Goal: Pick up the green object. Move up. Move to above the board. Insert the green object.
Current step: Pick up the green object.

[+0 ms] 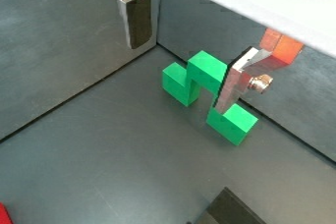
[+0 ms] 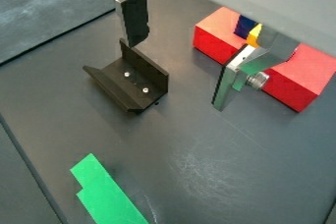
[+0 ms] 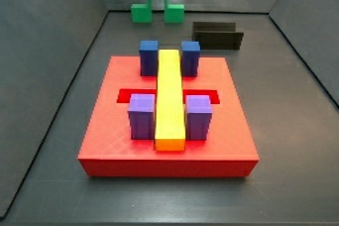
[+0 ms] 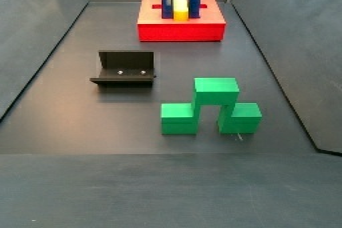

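Note:
The green object [image 1: 203, 88] stands upright on the dark floor near a wall corner, apart from everything else; it shows in both side views [image 3: 158, 7] [image 4: 207, 106] and at a wrist view's edge [image 2: 105, 194]. The board [image 3: 106, 141] is a red slab carrying a long yellow bar [image 3: 169, 96] and blue and purple blocks; it also shows far back in a side view [image 4: 181, 30] and in a wrist view [image 2: 217, 36]. My gripper [image 1: 180, 71] [image 2: 178, 71] is open and empty, held above the floor, clear of the green object. Its fingers [image 1: 132, 17] touch nothing.
The fixture [image 2: 132, 83] stands on the floor between the green object and the board, also in both side views [image 3: 219, 37] [image 4: 124, 69]. Grey walls close in the floor on all sides.

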